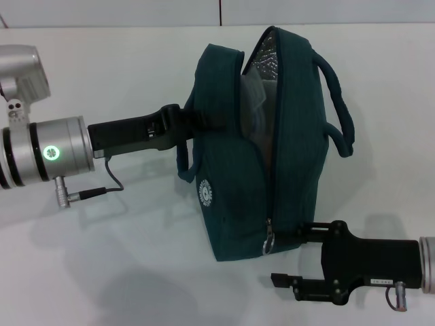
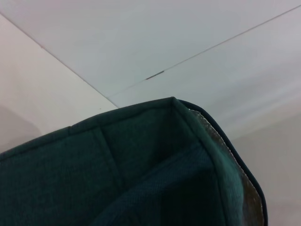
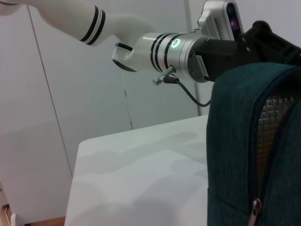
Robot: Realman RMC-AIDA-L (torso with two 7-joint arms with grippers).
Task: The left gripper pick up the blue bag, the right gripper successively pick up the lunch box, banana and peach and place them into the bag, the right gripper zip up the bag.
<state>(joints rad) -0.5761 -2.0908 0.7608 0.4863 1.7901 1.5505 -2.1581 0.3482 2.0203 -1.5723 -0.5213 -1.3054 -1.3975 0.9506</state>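
The blue bag (image 1: 272, 149) stands upright on the white table, its zipper open along the upper part and silver lining showing. My left gripper (image 1: 178, 122) is shut on its near loop handle and holds it. The bag fills the lower part of the left wrist view (image 2: 141, 165). A pale clear shape, probably the lunch box (image 1: 250, 92), shows inside the opening. The banana and peach are out of view. My right gripper (image 1: 289, 252) is open at the bag's lower end, its upper finger beside the metal zipper ring pull (image 1: 269, 239). The right wrist view shows the bag (image 3: 235, 141), the pull (image 3: 255, 207) and the left gripper (image 3: 263, 37).
The white table (image 1: 122, 258) spreads under both arms. A thin cable (image 1: 102, 187) loops below the left wrist. The bag's far handle (image 1: 340, 102) sticks out on the right. A white wall (image 1: 136, 10) stands behind the table.
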